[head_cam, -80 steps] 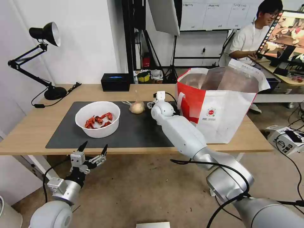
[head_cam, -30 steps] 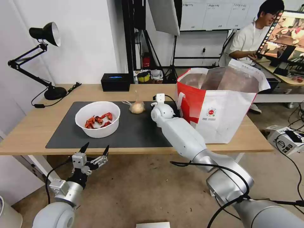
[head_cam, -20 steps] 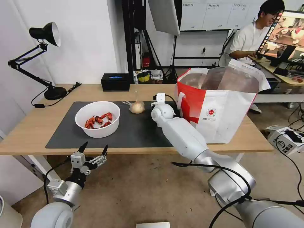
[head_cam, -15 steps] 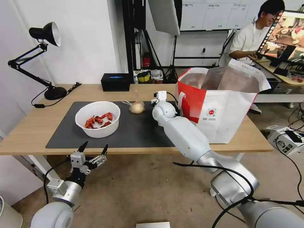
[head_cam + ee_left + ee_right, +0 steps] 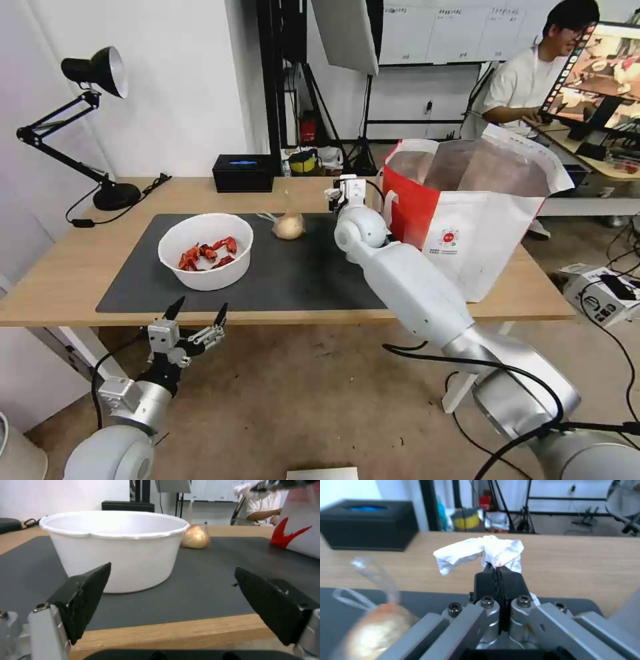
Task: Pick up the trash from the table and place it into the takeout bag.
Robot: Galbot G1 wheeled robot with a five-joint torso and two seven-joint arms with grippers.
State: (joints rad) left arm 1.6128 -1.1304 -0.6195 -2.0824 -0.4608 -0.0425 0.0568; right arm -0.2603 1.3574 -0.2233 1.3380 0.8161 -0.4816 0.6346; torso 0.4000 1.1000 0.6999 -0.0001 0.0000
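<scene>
The right claw point(image 5: 341, 193) hovers over the far part of the surface point(image 5: 60, 267), just beside the near rim of the takeout bag point(image 5: 480, 220), which stands open at the right end with its foil lining showing. From the head view its grip cannot be made out. The white bowl point(image 5: 205, 250) with red crayfish shells sits on the dark grey mat point(image 5: 287, 280), and the small clear bag with a beige lump point(image 5: 289, 225) lies behind it toward the takeout bag; both are left to clear. The left claw point(image 5: 195, 319) waits at the surface's front edge, fingers spread.

In the left wrist view, the left claw point(image 5: 173, 600) gapes wide and empty, facing the bowl point(image 5: 115, 547), with the beige lump bag point(image 5: 195, 537) beyond.

In the right wrist view, the right claw point(image 5: 498, 573) is clamped on the crumpled white tissue point(image 5: 480, 551), held off the wood. I judge the tissue to be mid-transfer, not yet in the bag.
</scene>
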